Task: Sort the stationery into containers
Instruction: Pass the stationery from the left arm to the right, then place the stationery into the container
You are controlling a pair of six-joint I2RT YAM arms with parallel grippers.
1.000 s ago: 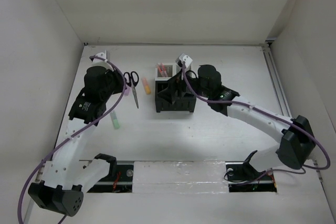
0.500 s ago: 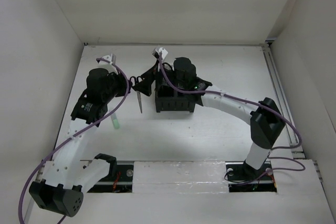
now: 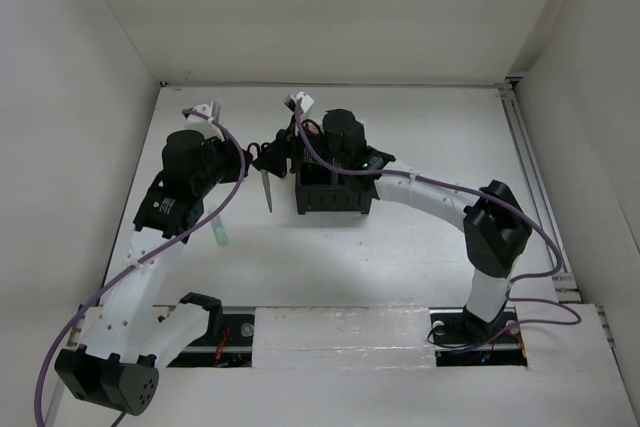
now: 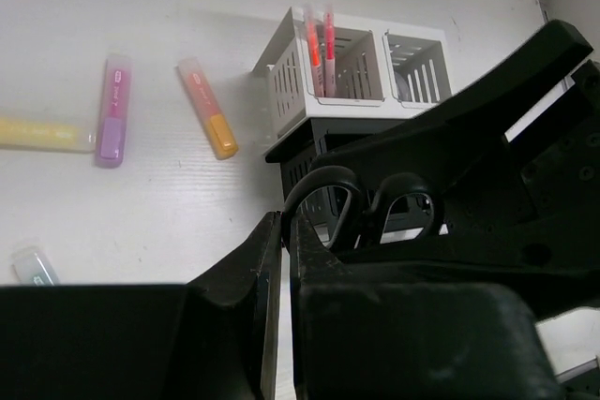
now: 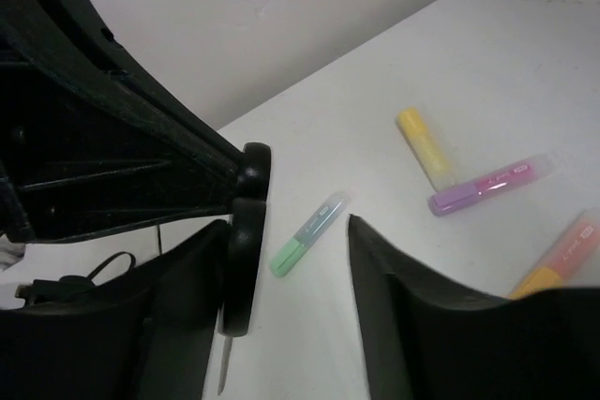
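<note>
Black-handled scissors [image 5: 240, 269] are held in the air just left of the mesh organiser block [image 3: 333, 195] on the desk [image 3: 420, 137], handles toward the far wall and blade tip pointing back toward the arm bases. The right claw [image 5: 286, 229] is partly open around the handles, which lie close against one finger with a clear gap to the other. The left claw [image 4: 286, 220] is pinched shut, its tips gripping a handle loop.

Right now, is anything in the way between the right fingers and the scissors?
Nothing visible does. The scissors handle sits between the right gripper's open fingers, with the shut left gripper still holding it.
</note>
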